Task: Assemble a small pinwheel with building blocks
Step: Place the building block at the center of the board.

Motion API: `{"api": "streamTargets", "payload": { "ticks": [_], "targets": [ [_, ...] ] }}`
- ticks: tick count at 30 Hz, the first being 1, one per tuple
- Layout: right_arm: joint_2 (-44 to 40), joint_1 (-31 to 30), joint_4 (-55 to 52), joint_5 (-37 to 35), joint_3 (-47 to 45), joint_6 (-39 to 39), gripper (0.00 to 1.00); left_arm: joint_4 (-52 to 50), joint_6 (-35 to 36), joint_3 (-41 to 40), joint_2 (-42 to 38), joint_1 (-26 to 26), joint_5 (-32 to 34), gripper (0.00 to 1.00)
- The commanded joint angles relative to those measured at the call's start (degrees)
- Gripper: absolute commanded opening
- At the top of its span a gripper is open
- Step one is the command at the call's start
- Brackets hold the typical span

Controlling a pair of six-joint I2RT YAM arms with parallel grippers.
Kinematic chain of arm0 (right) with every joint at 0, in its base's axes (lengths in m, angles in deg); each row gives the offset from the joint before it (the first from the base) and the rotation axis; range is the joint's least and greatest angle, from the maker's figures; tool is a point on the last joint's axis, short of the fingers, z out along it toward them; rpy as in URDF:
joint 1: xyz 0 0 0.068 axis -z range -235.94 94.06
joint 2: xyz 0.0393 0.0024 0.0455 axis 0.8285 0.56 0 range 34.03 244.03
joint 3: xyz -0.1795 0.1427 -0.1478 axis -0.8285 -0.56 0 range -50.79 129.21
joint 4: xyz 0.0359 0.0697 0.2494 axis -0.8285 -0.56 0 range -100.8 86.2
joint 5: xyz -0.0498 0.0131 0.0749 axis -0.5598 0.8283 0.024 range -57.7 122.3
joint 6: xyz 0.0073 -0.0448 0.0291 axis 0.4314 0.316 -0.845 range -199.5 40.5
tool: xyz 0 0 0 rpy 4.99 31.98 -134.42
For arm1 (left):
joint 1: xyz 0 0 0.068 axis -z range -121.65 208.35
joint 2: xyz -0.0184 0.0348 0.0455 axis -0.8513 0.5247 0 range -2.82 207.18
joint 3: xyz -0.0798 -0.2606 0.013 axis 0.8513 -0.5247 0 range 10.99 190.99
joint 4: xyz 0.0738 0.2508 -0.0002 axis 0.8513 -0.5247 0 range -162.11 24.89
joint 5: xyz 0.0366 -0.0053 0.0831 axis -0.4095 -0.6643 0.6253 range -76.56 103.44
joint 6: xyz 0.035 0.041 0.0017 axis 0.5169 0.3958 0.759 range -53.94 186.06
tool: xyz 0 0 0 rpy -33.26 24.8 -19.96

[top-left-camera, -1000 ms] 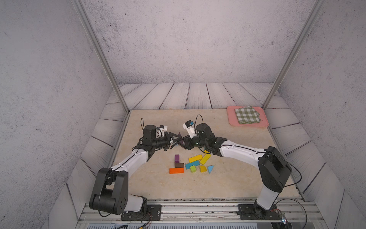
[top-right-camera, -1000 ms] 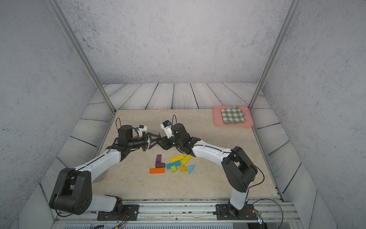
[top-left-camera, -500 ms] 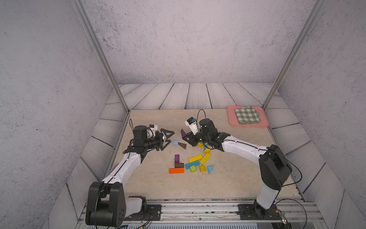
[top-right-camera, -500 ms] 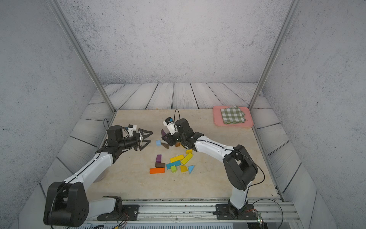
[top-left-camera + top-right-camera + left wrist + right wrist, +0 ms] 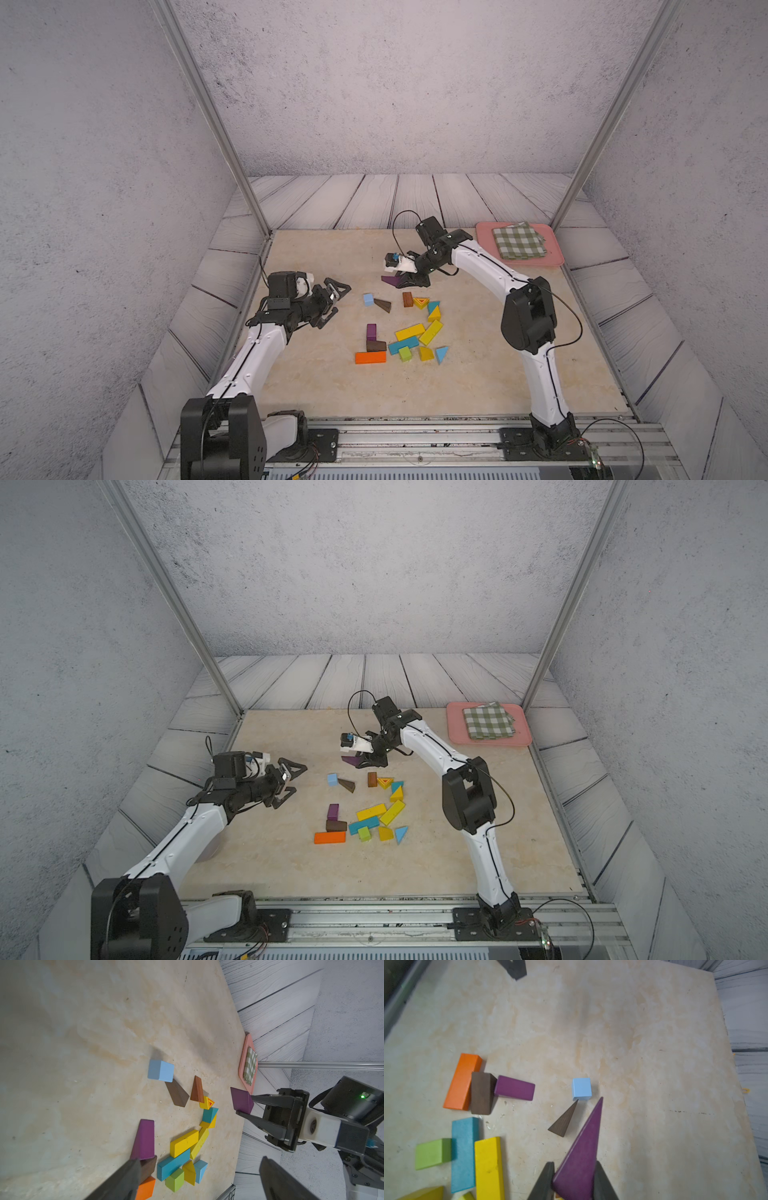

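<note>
Beige marbled tabletop (image 5: 478,382), grey textured walls (image 5: 395,104). Right gripper (image 5: 398,283) clamps purple wedge (image 5: 581,1153) beyond the block cluster (image 5: 409,332); its long axis projects past the fingertips, tip toward light-blue cube (image 5: 581,1088). Left gripper (image 5: 340,300) jaws apart, empty

Left hand (image 5: 340,303) splayed wide, right hand (image 5: 395,283) pinched.

Painted wooden building blocks (image 5: 409,332) lie clustered, a light-blue wooden cube (image 5: 368,299) beside a dark brown wedge (image 5: 383,305); one purple wedge (image 5: 579,1157) hangs pinched in the right gripper (image 5: 245,1105)
</note>
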Motion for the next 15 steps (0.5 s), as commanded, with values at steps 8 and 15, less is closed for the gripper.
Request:
{"api": "streamTargets", "payload": {
  "ticks": [8,15],
  "targets": [
    [16.1,0.5,-8.2,-6.5,15.7,15.7,0.00,-2.5,5.1,1.9,3.4,-0.7,-0.4,0.96],
    [20.7,0.9,-5.8,-5.4,18.0,15.8,0.00,-2.6,6.2,1.9,5.1,-0.8,-0.7,0.96]
  ]
}}
